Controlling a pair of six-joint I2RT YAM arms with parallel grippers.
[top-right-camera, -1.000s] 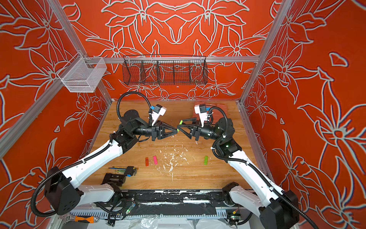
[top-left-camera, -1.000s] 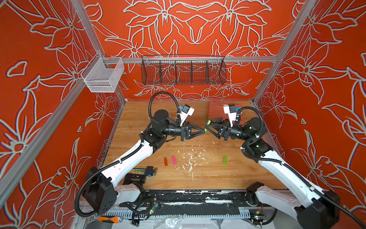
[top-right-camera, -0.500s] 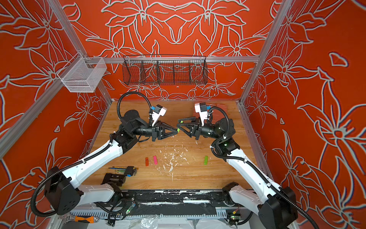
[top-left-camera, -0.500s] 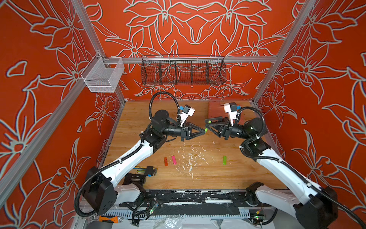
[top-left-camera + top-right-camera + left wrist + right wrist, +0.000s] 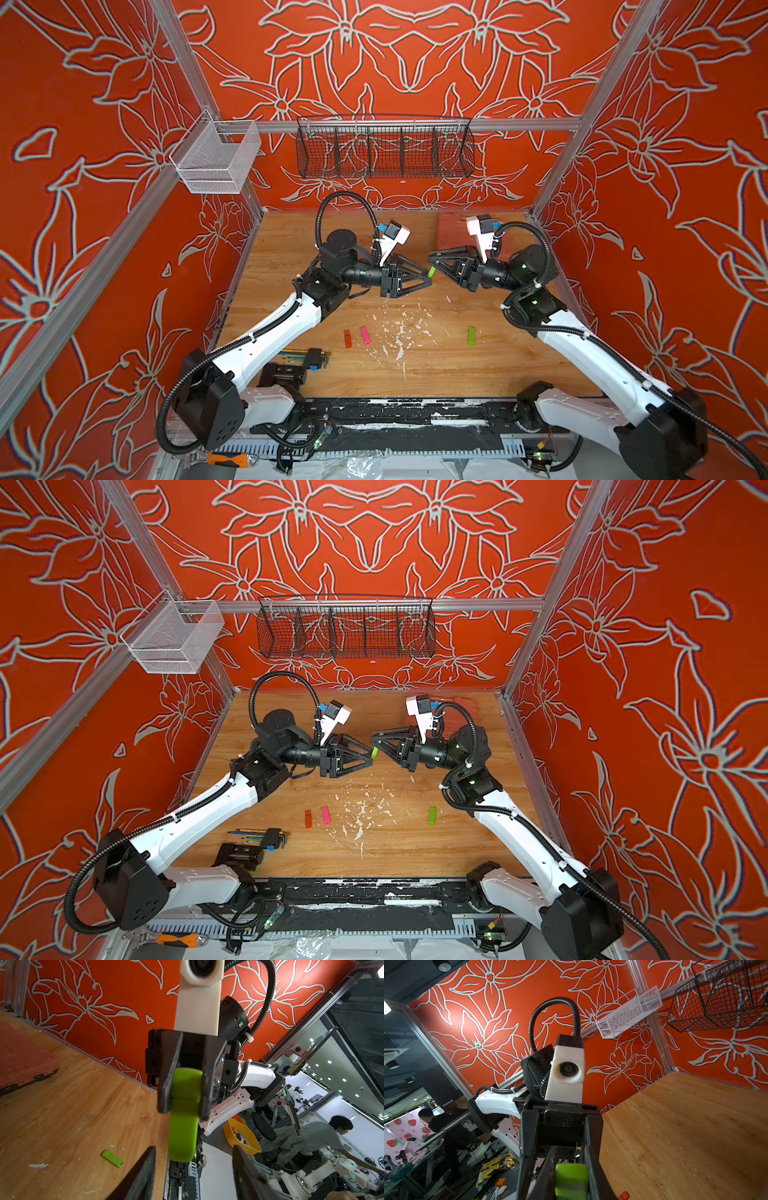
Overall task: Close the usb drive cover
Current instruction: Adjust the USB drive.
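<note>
The green usb drive [image 5: 432,272] hung in the air over the table [image 5: 478,365], about midway between its left and right edges and somewhat toward the back edge. The right gripper [image 5: 434,262] pinched it at one end. The left gripper [image 5: 428,277] faced it tip to tip, jaws parted around the drive's free end.

Both arms reached in from the front corners, leaving the middle of the surface bare but for white flecks [image 5: 399,332]. Toward the front edge lay an orange drive [image 5: 348,338] and a pink drive [image 5: 365,335] just beside each other. A second green drive [image 5: 471,335] lay well apart from them, nearer the right edge. A hex key set [image 5: 309,358] sat near the front left corner and a red case [image 5: 453,232] lay against the back edge. A black wire basket [image 5: 384,147] and a white mesh basket [image 5: 216,160] hung on the rails, well above the grippers.

In both top views the held drive was only a small green fleck, and the grip could not be read. The left wrist view made it plain: the right gripper's fingers [image 5: 166,1076] pressed both flanks of the drive, whose other end stood free between the left jaws with a gap on each side. The right wrist view showed the left jaws standing wide opposite, and a person [image 5: 427,1118] outside the cell.
</note>
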